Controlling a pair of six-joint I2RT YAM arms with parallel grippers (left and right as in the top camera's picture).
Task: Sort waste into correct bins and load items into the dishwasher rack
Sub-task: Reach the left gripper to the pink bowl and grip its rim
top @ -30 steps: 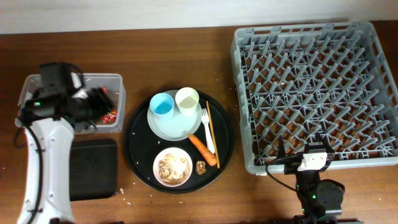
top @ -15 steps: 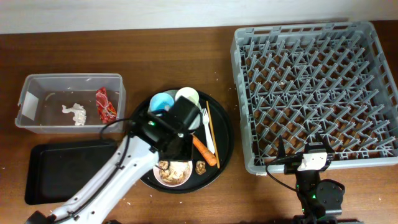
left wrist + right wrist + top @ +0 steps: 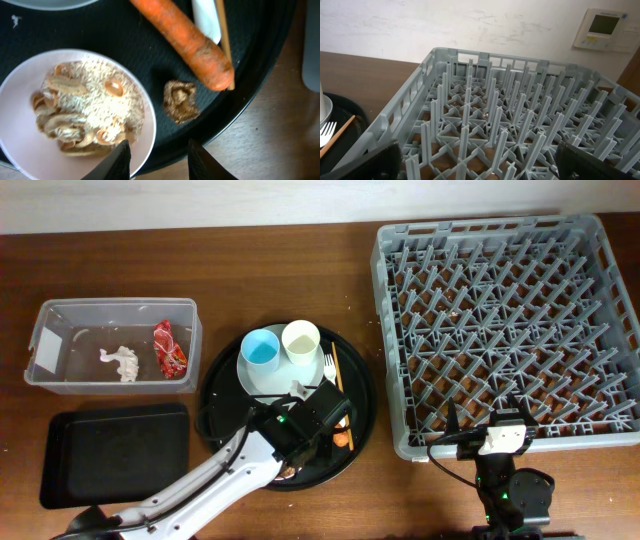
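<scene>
Carrot (image 3: pixel 185 37) and brown lump (image 3: pixel 181 101) lie below released left pincer (image 3: pixel 159 161); right pincer (image 3: pixel 482 162) spread empty, facing rack (image 3: pixel 495 115).

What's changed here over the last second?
The left gripper swung from the clear tub to the round black tray and came down, open, by the bowl and brown lump. The blue cup, cream cup, rack and right gripper stayed put.

No text can be read anywhere. The white label (image 3: pixel 43 352) on the clear tub (image 3: pixel 115 303) shows no legible writing, and any print on the red wrapper (image 3: pixel 168 348) inside it is too small to make out. The wall panel (image 3: pixel 605 29) has a dark display whose characters are too blurred to read.
</scene>
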